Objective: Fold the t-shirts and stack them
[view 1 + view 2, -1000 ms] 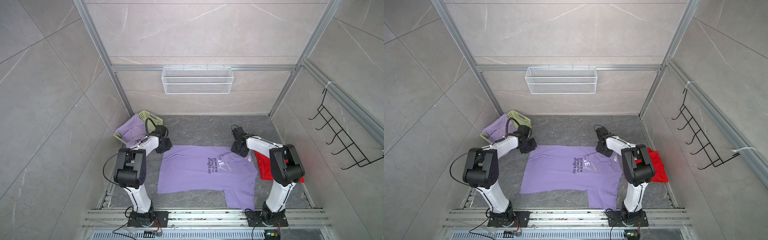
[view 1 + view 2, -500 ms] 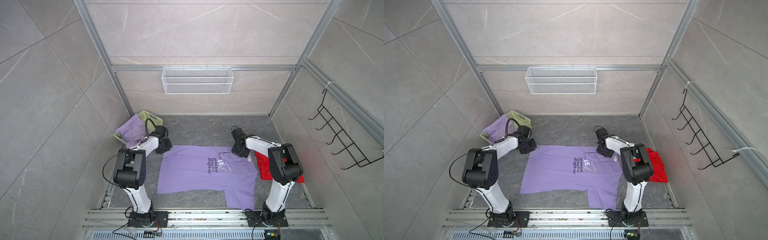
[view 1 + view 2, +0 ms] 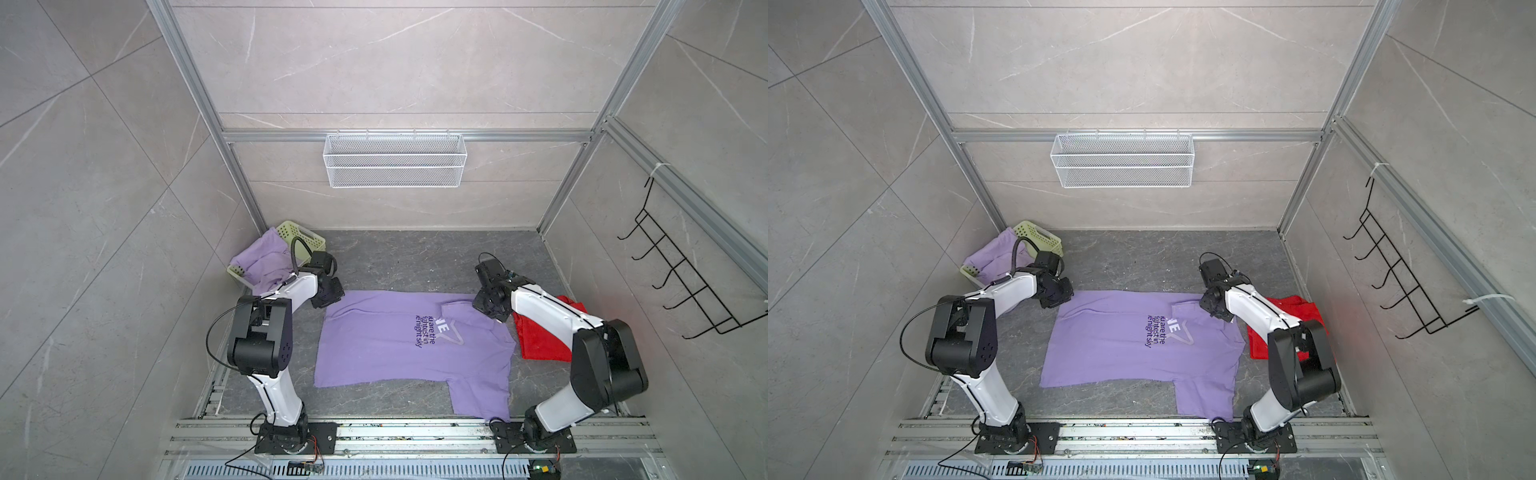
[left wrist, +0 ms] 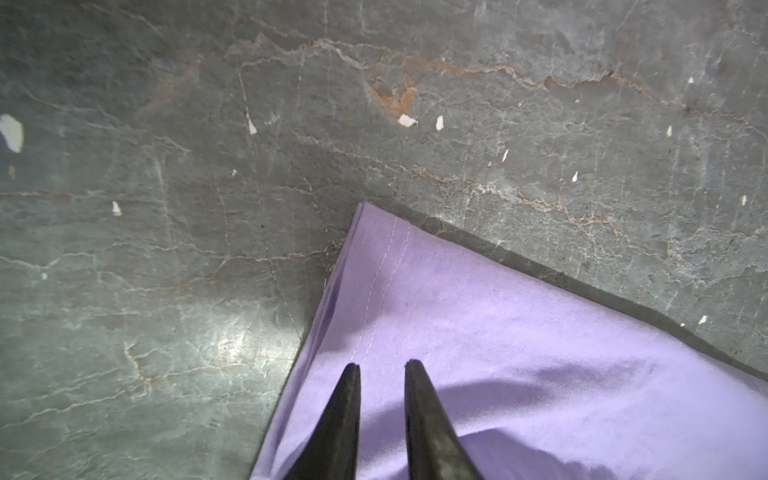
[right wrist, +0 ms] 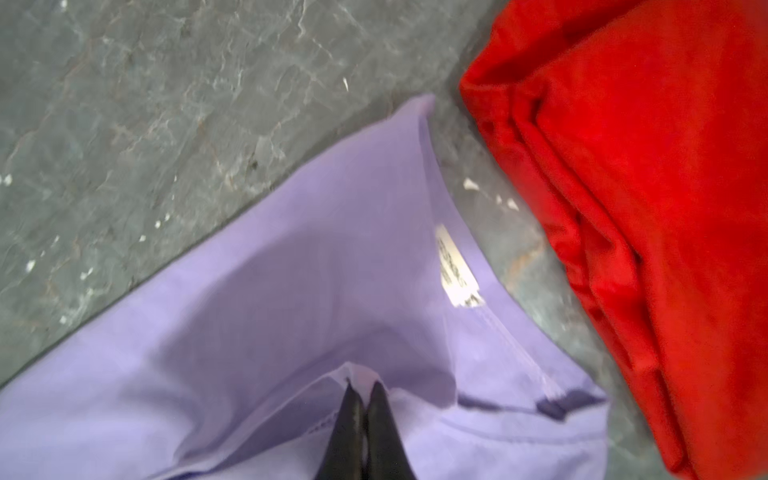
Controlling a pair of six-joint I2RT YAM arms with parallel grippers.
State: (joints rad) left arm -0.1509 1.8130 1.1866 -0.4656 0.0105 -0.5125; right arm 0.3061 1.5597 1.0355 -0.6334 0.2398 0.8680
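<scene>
Purple t-shirt (image 3: 382,345) may fold crooked: right gripper (image 5: 362,386) pinches it near the neck, left gripper (image 4: 382,363) sits open over its corner.

— What hangs on the walls?
— A white wire basket (image 3: 395,160) at the back, and a black hook rack (image 3: 681,266) on the right.
— And on the grey worktop (image 3: 415,257)?
— A pale green basket (image 3: 303,235) in the far left corner, and a folded red cloth (image 3: 540,345) at the right.

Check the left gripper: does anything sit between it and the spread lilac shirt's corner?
Nothing visible does. The left gripper hangs right over the lilac shirt at its stitched hem corner, jaws slightly apart, only bare fabric beneath. The red cloth lies off past the shirt's collar end.
</scene>
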